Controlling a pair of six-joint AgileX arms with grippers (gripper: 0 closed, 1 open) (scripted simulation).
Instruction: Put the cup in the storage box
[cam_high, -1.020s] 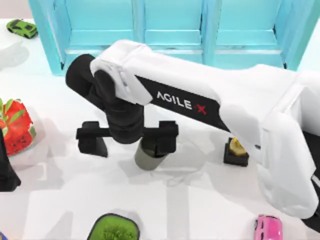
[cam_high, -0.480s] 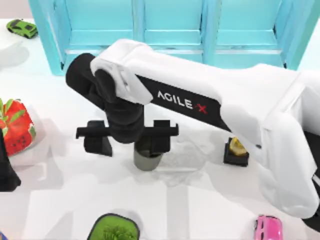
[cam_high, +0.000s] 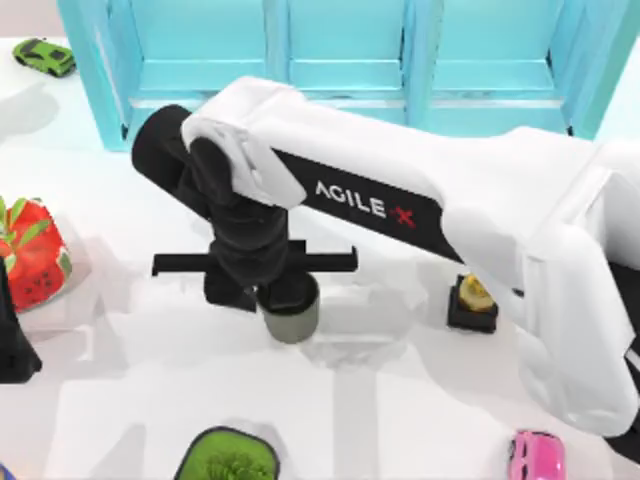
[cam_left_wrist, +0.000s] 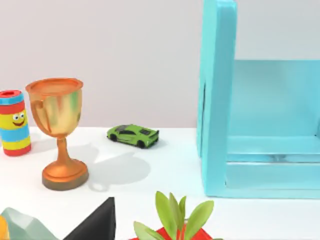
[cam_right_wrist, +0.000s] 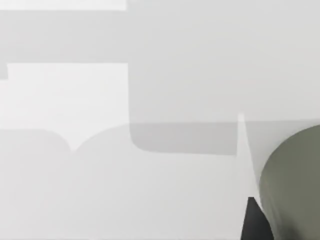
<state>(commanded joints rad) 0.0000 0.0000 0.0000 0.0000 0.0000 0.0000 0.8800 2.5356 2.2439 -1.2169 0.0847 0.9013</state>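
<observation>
The right gripper (cam_high: 262, 298) has its jaws clenched on the upright cup (cam_high: 292, 318), which stands on the counter (cam_high: 400, 400) directly below the wrist.

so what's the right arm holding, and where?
The right gripper is shut on the cup, jaws on its upper sides near the rim.

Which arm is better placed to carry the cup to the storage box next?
Right. The right gripper is closed around the cup mid-table, near the storage box; the left arm sits parked at the table's left edge.
</observation>
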